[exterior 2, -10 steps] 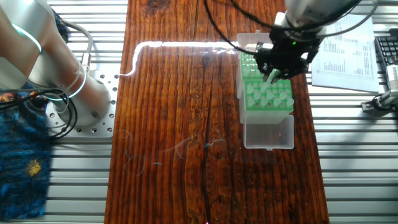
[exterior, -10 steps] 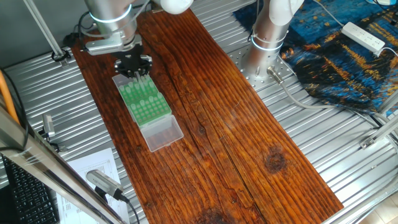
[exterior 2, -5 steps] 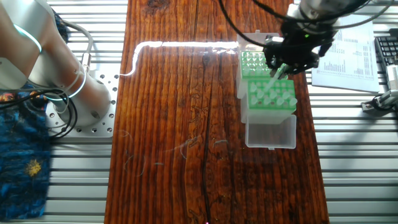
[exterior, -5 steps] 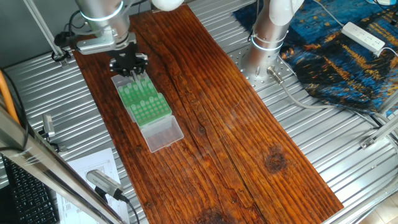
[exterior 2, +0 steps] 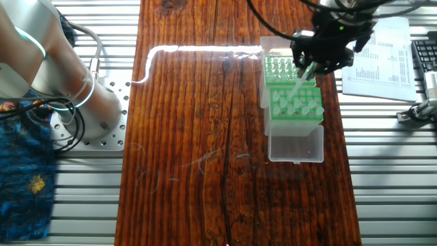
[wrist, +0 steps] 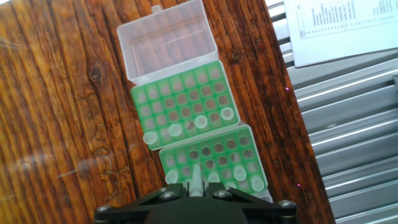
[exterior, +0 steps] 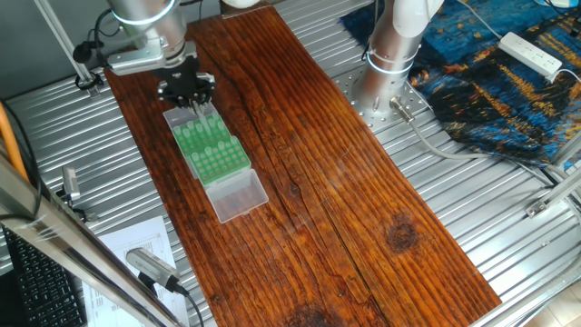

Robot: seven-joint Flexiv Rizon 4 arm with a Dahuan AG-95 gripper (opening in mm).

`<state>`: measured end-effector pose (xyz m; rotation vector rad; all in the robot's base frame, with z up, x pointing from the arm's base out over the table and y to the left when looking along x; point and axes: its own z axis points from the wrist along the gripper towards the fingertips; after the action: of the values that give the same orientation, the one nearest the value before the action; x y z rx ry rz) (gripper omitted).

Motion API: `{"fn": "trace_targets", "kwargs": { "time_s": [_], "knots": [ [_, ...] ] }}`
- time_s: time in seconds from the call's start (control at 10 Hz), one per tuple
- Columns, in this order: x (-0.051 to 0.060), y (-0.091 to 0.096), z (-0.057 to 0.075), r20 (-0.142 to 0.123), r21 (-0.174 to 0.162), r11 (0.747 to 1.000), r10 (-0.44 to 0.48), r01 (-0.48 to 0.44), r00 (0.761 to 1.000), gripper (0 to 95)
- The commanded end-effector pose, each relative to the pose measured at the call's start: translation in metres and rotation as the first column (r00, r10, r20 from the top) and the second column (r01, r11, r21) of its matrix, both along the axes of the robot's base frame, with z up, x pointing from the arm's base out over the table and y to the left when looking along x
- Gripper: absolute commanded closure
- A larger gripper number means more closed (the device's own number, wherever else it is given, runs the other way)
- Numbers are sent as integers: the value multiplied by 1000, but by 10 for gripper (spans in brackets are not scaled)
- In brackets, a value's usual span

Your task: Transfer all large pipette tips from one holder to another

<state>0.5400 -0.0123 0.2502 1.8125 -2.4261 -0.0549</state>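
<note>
While my end effector (exterior 2: 305, 70) is pinched shut on one of the large pipette tips (wrist: 196, 176) above the near green rack (wrist: 245, 144), I would center it over a free hole (many remain) and lower straight, avoiding seated neighbours.

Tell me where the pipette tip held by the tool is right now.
In the hand view, the held tip hangs between the tool's fingers at bottom centre, above the nearer green rack.
</note>
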Motion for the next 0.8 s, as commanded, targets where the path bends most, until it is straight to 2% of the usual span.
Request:
{"fn": "trace_targets", "kwargs": {
  "time_s": [0.1,0.2,0.3,0.5,0.8],
  "knots": [
    [0,1,6,-1,-4,1000,4,-4,1000,950],
    [0,1,9,-1,-5,1000,5,-5,1000,950],
    [2,2,19,-3,-12,1000,13,-13,1000,950],
    [4,3,27,-10,-18,1000,19,-19,1000,950],
    [8,14,42,-25,-23,1000,2,-2,1000,950]
  ]
}}
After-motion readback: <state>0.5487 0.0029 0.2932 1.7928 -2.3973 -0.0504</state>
